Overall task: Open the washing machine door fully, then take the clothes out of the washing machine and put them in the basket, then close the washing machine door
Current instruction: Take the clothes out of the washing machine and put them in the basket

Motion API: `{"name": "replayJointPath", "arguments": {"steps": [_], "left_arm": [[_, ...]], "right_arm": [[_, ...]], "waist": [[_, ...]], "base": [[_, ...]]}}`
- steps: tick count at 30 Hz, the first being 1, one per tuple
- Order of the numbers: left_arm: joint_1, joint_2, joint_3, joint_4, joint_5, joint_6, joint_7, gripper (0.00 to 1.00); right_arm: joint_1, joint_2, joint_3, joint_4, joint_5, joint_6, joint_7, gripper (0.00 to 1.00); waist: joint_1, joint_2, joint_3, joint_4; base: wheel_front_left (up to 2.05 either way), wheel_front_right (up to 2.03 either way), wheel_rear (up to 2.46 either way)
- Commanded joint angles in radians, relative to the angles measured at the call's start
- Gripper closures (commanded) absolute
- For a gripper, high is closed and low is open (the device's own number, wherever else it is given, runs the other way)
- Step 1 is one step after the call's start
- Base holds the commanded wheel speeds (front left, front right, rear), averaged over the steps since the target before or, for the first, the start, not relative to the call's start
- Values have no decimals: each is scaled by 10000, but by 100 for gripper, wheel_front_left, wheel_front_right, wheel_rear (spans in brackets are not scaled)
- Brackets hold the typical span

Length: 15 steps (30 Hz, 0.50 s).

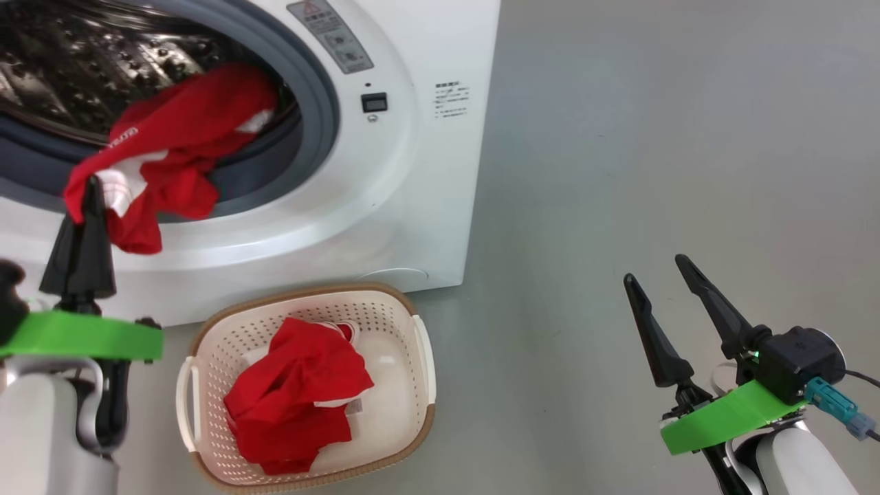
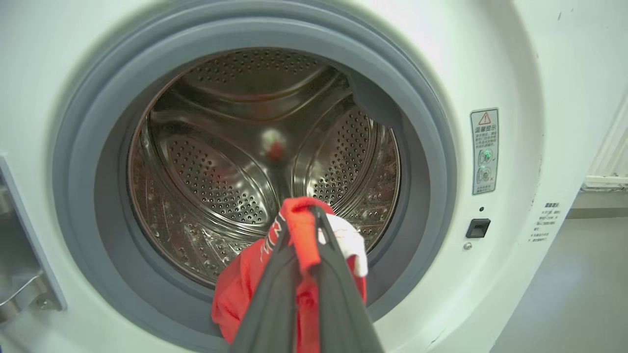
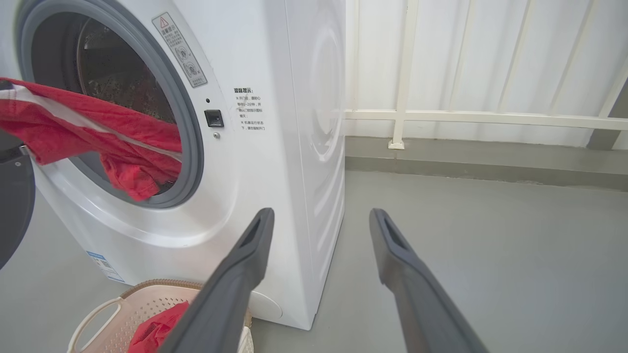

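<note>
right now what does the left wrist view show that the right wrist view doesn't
Left wrist, not right wrist: the drum's back wall and the left gripper shut on the red garment.
Right wrist, not left wrist: the open right gripper and the basket with another red garment in it.
Both: the washer, its grey gasket, the warning sticker and the held garment hanging out of the mouth.

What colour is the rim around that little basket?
Brown, with a woven look; the basket itself is cream-white. Best seen in the head view.
</note>
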Motion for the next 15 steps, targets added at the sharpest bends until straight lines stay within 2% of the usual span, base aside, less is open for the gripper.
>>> {"name": "replayJointPath", "arguments": {"steps": [1, 7, 15], "left_arm": [[159, 294, 448, -566, 130, -74, -104, 100], [1257, -42, 724, -2311, 440, -94, -104, 100], [2143, -218, 680, -3933, 665, 53, -105, 100]], "right_arm": [[186, -125, 116, -273, 70, 16, -48, 0], [259, -179, 55, -326, 57, 16, -48, 0], [204, -208, 69, -366, 57, 16, -48, 0]], "waist": [[0, 0, -51, 94], [0, 0, -50, 299], [0, 0, 62, 354]], "base": [[0, 0, 0], [0, 0, 0], [0, 0, 0]]}}
